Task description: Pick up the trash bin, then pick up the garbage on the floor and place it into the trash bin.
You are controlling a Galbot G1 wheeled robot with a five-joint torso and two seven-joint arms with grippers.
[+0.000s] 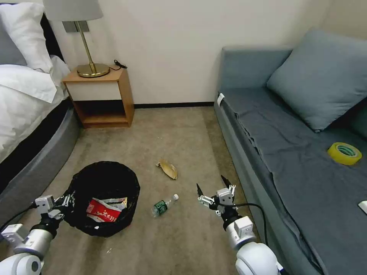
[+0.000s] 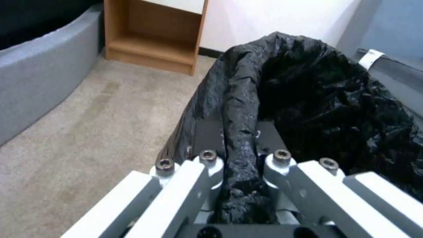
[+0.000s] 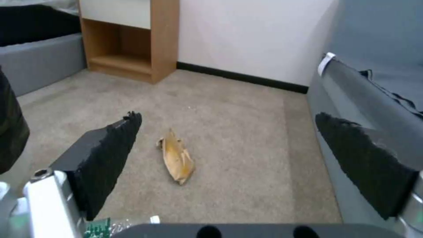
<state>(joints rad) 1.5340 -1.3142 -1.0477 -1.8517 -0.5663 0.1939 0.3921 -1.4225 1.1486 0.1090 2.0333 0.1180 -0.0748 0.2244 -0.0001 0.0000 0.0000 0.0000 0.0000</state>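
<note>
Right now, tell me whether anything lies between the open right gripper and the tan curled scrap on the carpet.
Nothing visible does: bare carpet separates the right gripper from the tan curled scrap.

Beige carpet floor (image 1: 179, 244) runs between the bed base on its left edge and the grey sofa (image 1: 267, 126) on its right. A wooden nightstand (image 1: 100, 98) stands in the far left corner by the wall. Near the middle lies a tan curled scrap (image 1: 168, 169); closer in, a small clear bottle with green label (image 1: 163, 205) lies on its side, just beside the black-lined trash bin (image 1: 103, 179)
</note>
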